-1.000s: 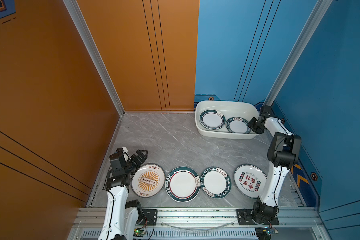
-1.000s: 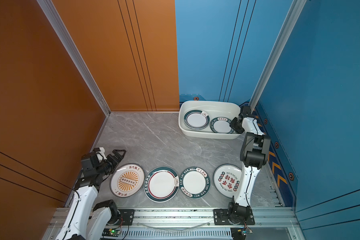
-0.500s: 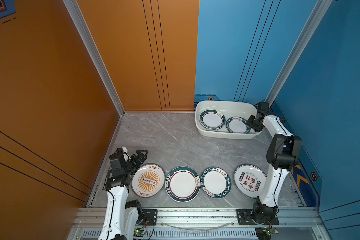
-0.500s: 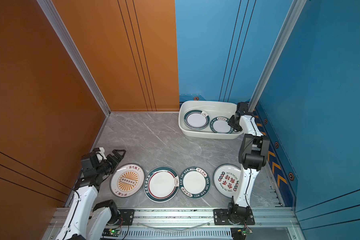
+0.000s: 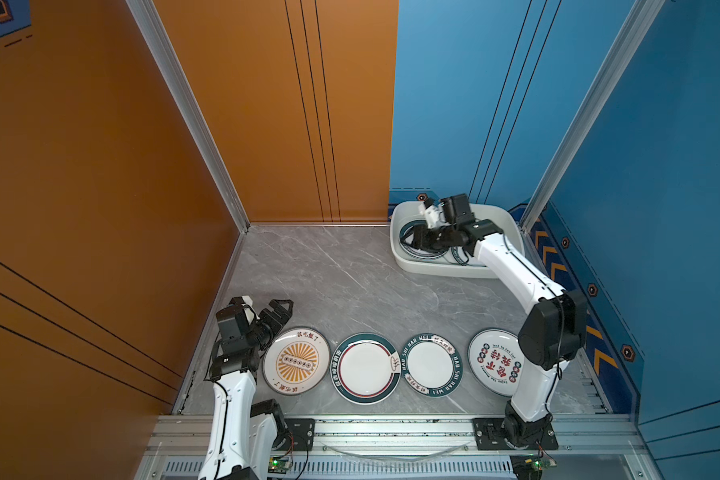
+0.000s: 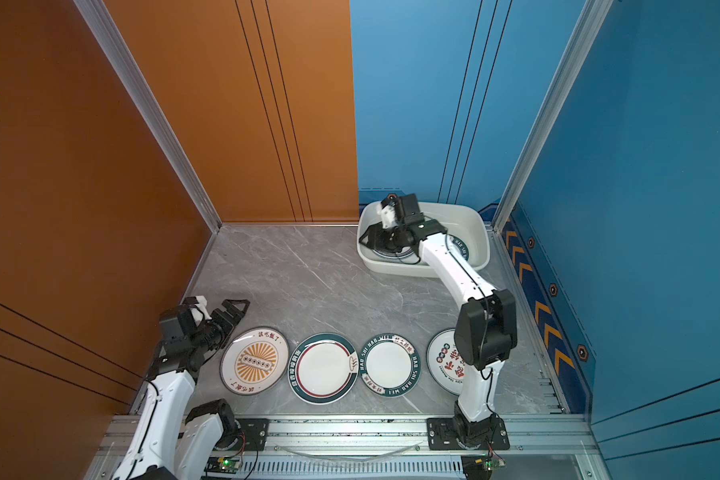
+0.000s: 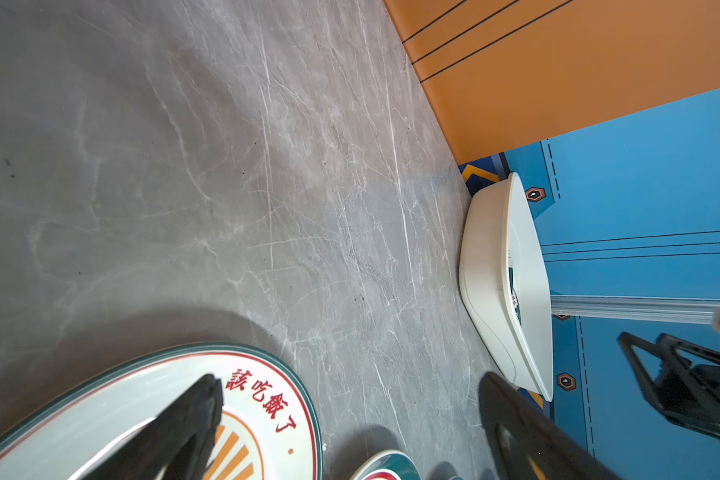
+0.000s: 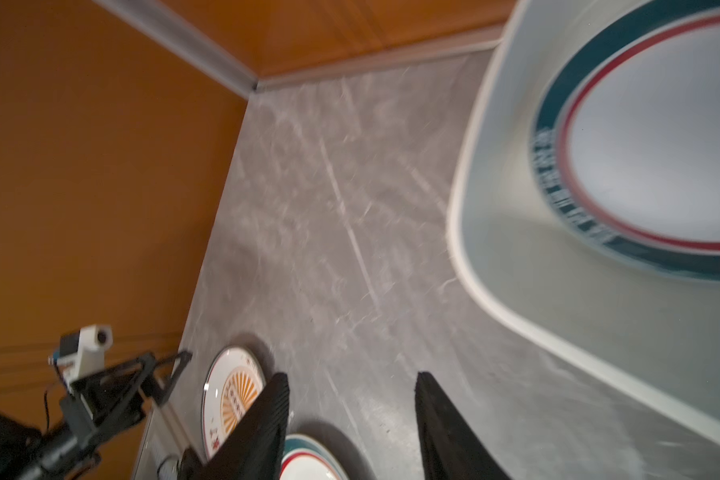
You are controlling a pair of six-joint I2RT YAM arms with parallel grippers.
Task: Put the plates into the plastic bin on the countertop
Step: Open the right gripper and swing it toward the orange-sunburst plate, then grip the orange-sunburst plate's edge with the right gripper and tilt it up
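Left gripper (image 7: 350, 379) spread wide, empty, one finger over the sunburst plate (image 5: 297, 360). Four plates (image 5: 366, 368) lie flat in a row along the near edge of the grey marble countertop (image 5: 329, 282). Far right, the bin (image 5: 433, 269), long axis left to right, holds two plates. Right gripper (image 8: 352, 378) hangs at its left end, parted and empty. Orange wall (image 5: 267, 124) left, blue wall (image 5: 454, 104) right.

Both grippers open and empty
The left arm (image 5: 231, 395) sits folded low at the near left, the left gripper (image 5: 278, 318) spread wide; the right arm (image 5: 512, 266) reaches far forward, wrist turned left, the right gripper (image 5: 412, 240) parted with nothing between its fingers
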